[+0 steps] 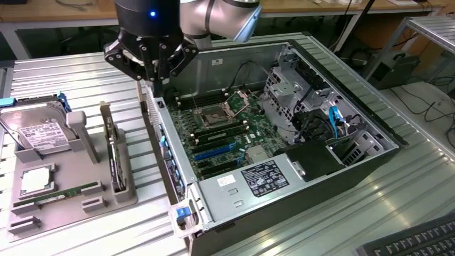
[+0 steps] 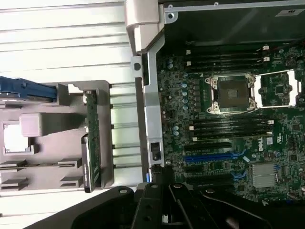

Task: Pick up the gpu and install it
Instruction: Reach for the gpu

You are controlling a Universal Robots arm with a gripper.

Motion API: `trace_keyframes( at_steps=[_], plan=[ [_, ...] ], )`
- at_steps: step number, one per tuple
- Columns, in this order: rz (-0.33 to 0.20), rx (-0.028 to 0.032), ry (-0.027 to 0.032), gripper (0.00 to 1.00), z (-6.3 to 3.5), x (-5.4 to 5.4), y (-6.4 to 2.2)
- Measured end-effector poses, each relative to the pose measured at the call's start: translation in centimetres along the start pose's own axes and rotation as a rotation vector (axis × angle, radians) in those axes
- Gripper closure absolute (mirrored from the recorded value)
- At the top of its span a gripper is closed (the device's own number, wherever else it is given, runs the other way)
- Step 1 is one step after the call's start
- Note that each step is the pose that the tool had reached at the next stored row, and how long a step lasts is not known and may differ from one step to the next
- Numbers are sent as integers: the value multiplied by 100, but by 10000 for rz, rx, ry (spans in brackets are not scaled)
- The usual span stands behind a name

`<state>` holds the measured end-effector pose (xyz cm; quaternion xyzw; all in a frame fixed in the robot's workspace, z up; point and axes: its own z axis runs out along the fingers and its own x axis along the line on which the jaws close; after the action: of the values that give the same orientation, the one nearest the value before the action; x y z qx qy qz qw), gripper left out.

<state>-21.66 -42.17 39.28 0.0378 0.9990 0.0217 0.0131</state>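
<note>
Thin flat gpu card (image 1: 114,157) (image 2: 93,129), a green circuit board with a black round fan on one face, standing on its long edge in a grey slotted holder (image 1: 127,195), not yet installed.

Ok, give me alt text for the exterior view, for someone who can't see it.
A robot arm's gripper hangs over the edge of an open computer case with its motherboard exposed. On the exterior view's left, a grey holder carries the gpu standing on edge, untouched, plus a hard drive and a memory stick.
</note>
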Motion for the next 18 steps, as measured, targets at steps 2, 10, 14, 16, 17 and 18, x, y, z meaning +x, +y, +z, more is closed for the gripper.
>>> trace_keyframes(
  at_steps=[2, 10, 14, 16, 17, 18],
  plan=[
    [1, 0, 0, 89, 21, 124, -47],
    [1, 0, 0, 89, 118, 573, -111],
    [-1, 10, 0, 89, 171, 755, -127],
    [1, 18, -1, 89, 201, 851, -129],
    [1, 16, -6, 89, 216, 877, -126],
    [1, 19, -7, 89, 225, 890, -115]
  ],
)
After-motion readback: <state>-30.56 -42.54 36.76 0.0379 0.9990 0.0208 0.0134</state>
